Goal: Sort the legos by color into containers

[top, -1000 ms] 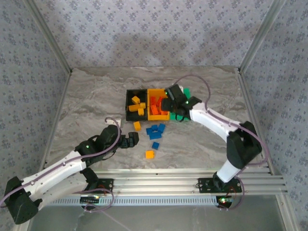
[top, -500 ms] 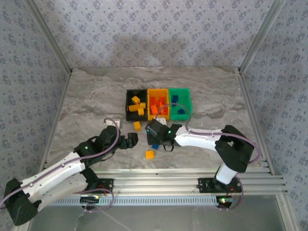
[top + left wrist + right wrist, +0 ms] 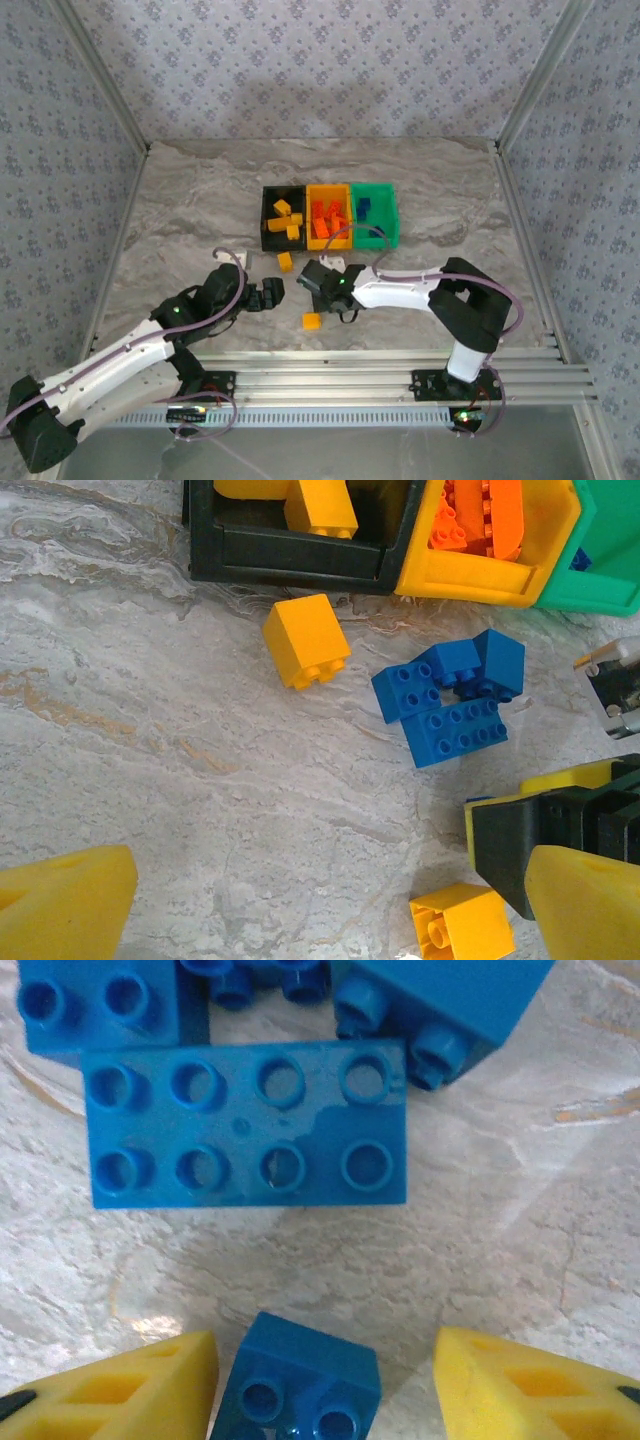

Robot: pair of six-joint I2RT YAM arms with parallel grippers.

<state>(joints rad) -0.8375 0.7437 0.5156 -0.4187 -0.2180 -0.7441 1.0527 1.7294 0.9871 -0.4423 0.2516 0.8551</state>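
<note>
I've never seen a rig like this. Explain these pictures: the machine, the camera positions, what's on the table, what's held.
Two robot arms stand at a marbled table. One picture looks down from above; the other two come from wrist cameras. A black bin, yellow-orange bin and green bin hold some bricks. Loose blue bricks and two yellow bricks lie in front. The left gripper is open and empty. The right gripper is open around a small blue brick, not clamped.
</note>
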